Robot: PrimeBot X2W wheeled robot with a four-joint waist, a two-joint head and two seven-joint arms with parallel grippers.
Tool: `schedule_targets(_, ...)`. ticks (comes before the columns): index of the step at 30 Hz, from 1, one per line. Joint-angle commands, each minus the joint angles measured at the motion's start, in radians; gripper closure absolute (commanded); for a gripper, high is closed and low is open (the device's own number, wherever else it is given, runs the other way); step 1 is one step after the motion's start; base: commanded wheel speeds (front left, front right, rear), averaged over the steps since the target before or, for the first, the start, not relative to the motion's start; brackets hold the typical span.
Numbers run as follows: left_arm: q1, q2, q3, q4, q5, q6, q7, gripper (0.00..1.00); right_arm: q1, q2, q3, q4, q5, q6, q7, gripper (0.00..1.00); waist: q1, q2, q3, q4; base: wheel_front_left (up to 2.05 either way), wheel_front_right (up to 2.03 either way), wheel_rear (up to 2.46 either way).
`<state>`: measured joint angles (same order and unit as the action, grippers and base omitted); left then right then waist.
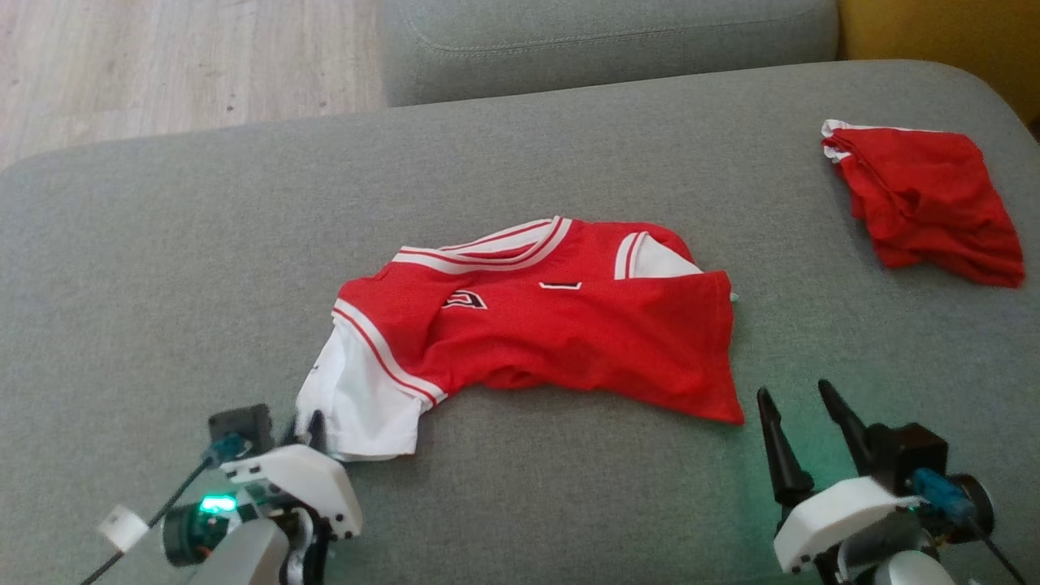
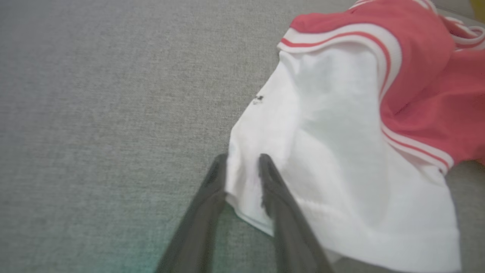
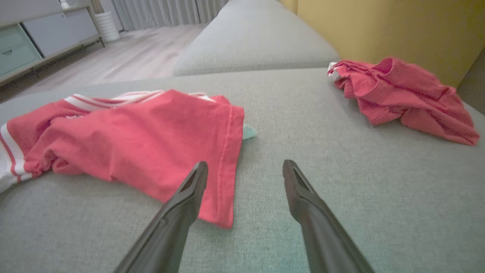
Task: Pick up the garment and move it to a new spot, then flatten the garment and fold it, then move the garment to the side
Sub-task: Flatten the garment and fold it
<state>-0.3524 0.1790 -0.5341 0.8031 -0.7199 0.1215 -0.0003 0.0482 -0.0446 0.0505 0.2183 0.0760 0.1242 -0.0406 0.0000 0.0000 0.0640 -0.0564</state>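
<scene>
While the jersey (image 1: 569, 333) lay crumpled mid-sofa (image 1: 162, 244), the left gripper (image 2: 244, 163) pinched the edge of its white sleeve (image 2: 341, 151). The right gripper (image 1: 795, 392) hovered, spread wide, just beside the red hem (image 3: 231, 151).

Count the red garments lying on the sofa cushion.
2: a red-and-white jersey in the middle, its white sleeve between the fingers of the left gripper, and a crumpled red garment at the far right. Others could hide underneath.

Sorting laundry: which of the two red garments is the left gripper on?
The red jersey with white striped trim: the left gripper has its white sleeve between its fingers. The crumpled red garment lies apart.
</scene>
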Motion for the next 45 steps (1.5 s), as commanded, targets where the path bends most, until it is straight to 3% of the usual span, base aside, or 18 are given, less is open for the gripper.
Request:
schedule_targets(1,-0.019,0.001,0.009,-0.003,0.005,-0.005,0.015,1.0,-0.043,-0.006,0.019,-0.02,-0.009,0.007,0.011,0.0,0.0,0.0,-0.001,0.004,0.0,0.0,0.0)
schedule_targets(7,-0.022,0.006,-0.01,-0.041,0.023,-0.004,0.002,1.0,-0.083,-0.006,0.009,0.06,-0.013,0.007,0.058,0.0,0.0,0.0,-0.003,0.032,0.0,0.0,0.0)
schedule_targets(21,0.017,0.029,-0.009,-0.201,0.043,0.041,-0.07,1.0,-0.205,-0.006,0.034,0.389,0.0,0.007,0.087,0.0,0.0,0.0,-0.01,0.095,0.0,0.0,0.0)
schedule_targets(22,0.023,0.032,-0.008,-0.213,0.043,0.045,-0.072,1.0,-0.212,-0.006,0.04,0.406,0.002,0.007,0.083,0.05,0.0,0.0,-0.012,0.097,0.0,0.0,0.0)
schedule_targets(24,0.037,0.038,-0.005,-0.237,0.043,0.054,-0.08,1.0,-0.225,-0.006,0.054,0.437,0.003,0.007,0.075,0.54,0.0,0.0,-0.015,0.1,0.0,0.0,0.0)
schedule_targets(25,0.045,0.041,-0.003,-0.248,0.042,0.059,-0.084,1.0,-0.23,-0.006,0.062,0.45,0.009,0.007,0.072,0.67,0.0,0.0,-0.017,0.101,0.0,0.0,0.0)
schedule_targets(26,0.053,0.043,0.0,-0.259,0.04,0.063,-0.087,1.0,-0.236,-0.006,0.073,0.464,0.013,0.007,0.071,0.95,0.0,0.0,-0.019,0.101,0.0,0.0,0.0)
schedule_targets(27,0.061,0.046,0.002,-0.269,0.038,0.066,-0.089,1.0,-0.24,-0.006,0.083,0.476,0.02,0.007,0.07,1.0,0.0,0.0,-0.022,0.101,0.0,0.0,0.0)
schedule_targets(32,0.099,0.053,0.016,-0.333,0.02,0.076,-0.101,1.0,-0.262,-0.006,0.115,0.493,0.076,0.007,0.035,1.0,0.0,0.0,-0.048,0.096,0.0,0.0,0.0)
schedule_targets(37,0.131,0.033,0.085,-0.432,-0.085,0.043,-0.105,1.0,-0.286,-0.006,0.136,0.434,0.152,0.007,-0.012,1.0,0.0,0.0,-0.086,0.08,0.0,0.0,0.0)
schedule_targets(43,0.133,0.035,0.167,-0.614,-0.181,0.023,-0.101,1.0,-0.303,-0.006,0.127,0.255,0.253,0.007,-0.02,1.0,0.0,0.0,-0.139,0.062,0.0,0.0,0.0)
schedule_targets(45,0.131,0.036,0.212,-0.736,-0.234,0.02,-0.092,1.0,-0.294,-0.007,0.099,0.122,0.278,0.007,0.008,1.0,0.0,0.0,-0.164,0.053,0.0,0.0,0.0)
